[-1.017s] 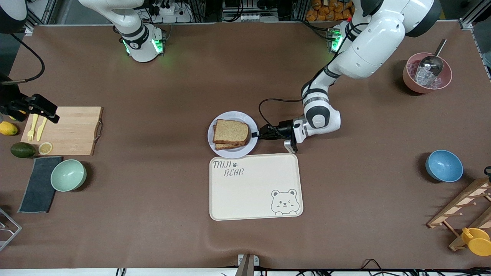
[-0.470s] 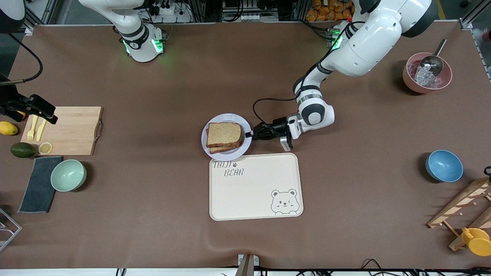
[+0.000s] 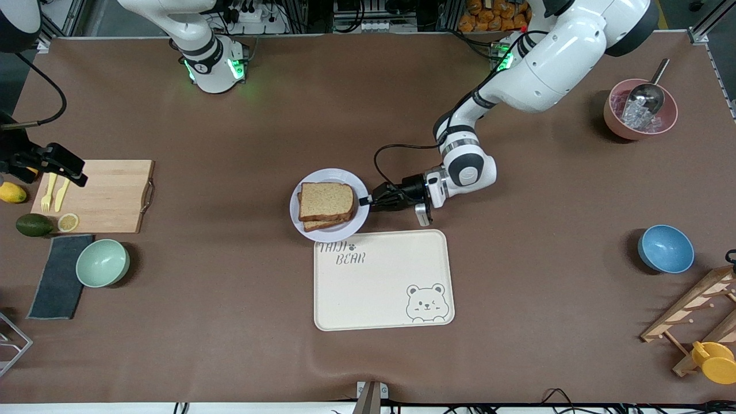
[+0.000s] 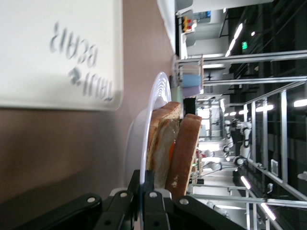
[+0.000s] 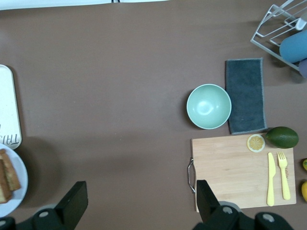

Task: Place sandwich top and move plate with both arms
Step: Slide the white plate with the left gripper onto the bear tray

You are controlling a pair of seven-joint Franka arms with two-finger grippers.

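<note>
Plate [image 3: 329,204]: held up off the brown bench [image 3: 368,126], in the front view just overlapping the cream bear-printed tray [image 3: 383,280], farther from the front camera than the tray.

Sandwich top [image 3: 326,200]: lies on the plate, stacked over a lower slice; a filling shows between them in the left wrist view.

Left gripper [image 3: 364,200]: low at the plate's edge toward the left arm's end, fingers [image 4: 148,203] clenched on the plate's rim.

Right gripper [image 5: 139,201]: waits up over the wooden cutting board [image 3: 106,195], fingers spread wide, grasping nothing.
</note>
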